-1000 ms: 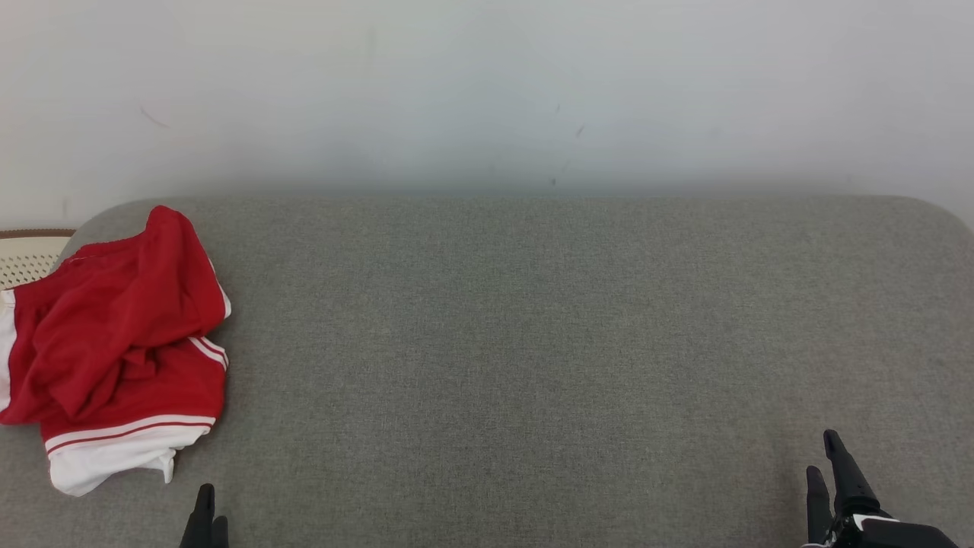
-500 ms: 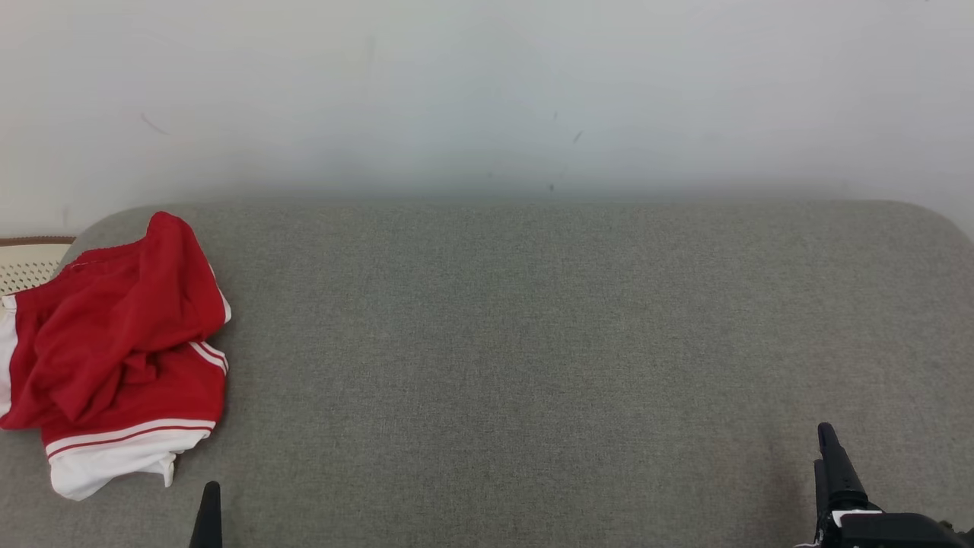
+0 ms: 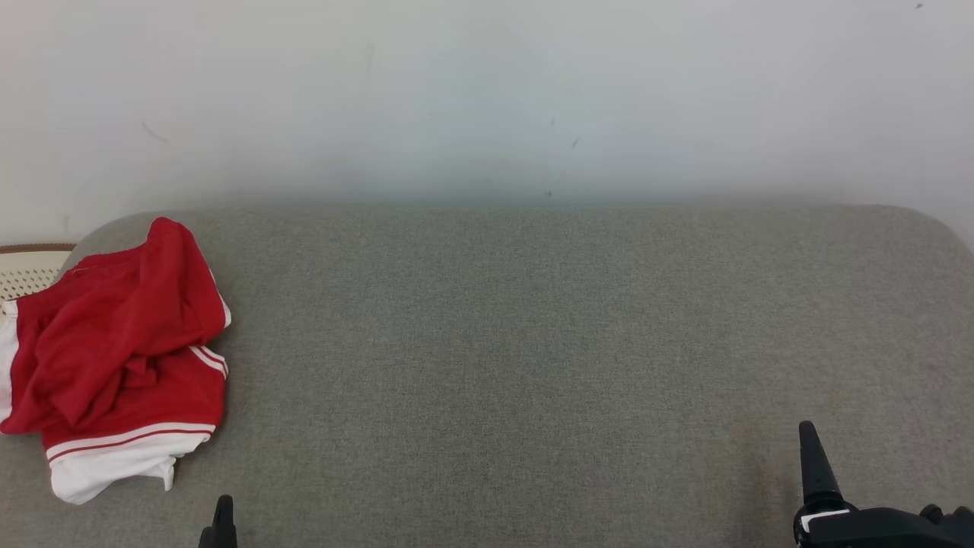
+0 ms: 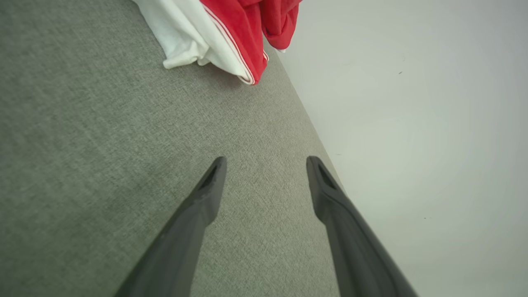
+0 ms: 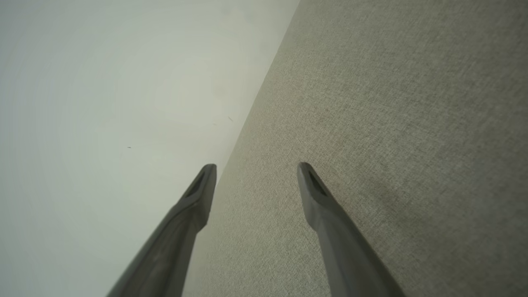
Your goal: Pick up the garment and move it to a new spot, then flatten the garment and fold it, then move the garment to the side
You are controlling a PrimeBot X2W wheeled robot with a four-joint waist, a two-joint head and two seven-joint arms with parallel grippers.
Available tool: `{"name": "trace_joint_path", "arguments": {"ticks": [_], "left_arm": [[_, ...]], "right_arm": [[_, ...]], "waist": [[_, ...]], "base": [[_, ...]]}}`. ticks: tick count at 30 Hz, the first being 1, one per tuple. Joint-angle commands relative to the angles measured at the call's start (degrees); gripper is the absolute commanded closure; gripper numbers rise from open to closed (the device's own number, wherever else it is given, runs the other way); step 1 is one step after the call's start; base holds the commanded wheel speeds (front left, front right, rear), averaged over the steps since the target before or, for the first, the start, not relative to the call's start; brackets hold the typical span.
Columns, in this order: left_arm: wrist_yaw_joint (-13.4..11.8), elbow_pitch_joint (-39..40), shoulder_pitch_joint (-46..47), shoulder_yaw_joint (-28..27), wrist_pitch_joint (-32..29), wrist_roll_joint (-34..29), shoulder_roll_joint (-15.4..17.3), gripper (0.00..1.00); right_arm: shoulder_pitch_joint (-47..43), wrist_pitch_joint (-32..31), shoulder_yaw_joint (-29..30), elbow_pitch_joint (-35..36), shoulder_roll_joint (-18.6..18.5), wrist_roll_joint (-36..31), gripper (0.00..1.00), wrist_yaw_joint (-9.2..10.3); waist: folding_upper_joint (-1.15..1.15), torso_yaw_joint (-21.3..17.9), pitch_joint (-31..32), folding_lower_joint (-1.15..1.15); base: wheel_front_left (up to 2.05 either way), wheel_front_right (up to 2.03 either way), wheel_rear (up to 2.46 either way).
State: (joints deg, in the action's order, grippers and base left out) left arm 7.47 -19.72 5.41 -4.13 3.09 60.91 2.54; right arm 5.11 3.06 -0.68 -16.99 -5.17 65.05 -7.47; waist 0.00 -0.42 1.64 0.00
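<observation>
At the left end of the grey worktop (image 3: 533, 342) lies the crumpled red-and-white garment (image 3: 114, 358), untouched, while the left claw (image 4: 266, 163) and right claw (image 5: 255, 167), both spread wide and empty, hover clear of it, apparently readied for grasping.

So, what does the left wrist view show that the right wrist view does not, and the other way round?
Left wrist view: the crumpled red and white garment at the top, and the left gripper, open and empty. Right wrist view: the right gripper, open and empty. Both: the grey fabric surface meeting the pale wall.
</observation>
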Motion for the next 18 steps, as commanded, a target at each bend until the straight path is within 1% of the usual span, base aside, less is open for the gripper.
{"name": "trace_joint_path", "arguments": {"ticks": [1, 8, 18], "left_arm": [[0.01, 0.3, -0.06, 0.0, 0.53, -2.11, 0.36, 0.0], [0.02, -0.19, -0.39, -0.86, 2.08, -9.88, 0.26, 0.0], [-0.21, -0.4, -0.73, -2.02, 3.8, -18.47, 0.25, 0.0]], "right_arm": [[0.19, 0.53, -0.42, 0.47, -0.49, -1.36, 0.0, -0.01], [0.11, 2.06, -2.44, -0.48, -1.33, -7.11, 0.0, -0.02], [-0.02, 3.79, -3.24, -0.59, -1.42, -15.58, 0.0, -0.02]], "waist": [[0.0, -0.02, 0.06, 0.0], [0.0, -0.15, 0.3, 0.0], [0.0, -0.27, 0.36, 0.0]], "base": [[0.0, 0.0, 0.0], [0.0, 0.0, 0.0], [0.0, 0.0, 0.0]]}}
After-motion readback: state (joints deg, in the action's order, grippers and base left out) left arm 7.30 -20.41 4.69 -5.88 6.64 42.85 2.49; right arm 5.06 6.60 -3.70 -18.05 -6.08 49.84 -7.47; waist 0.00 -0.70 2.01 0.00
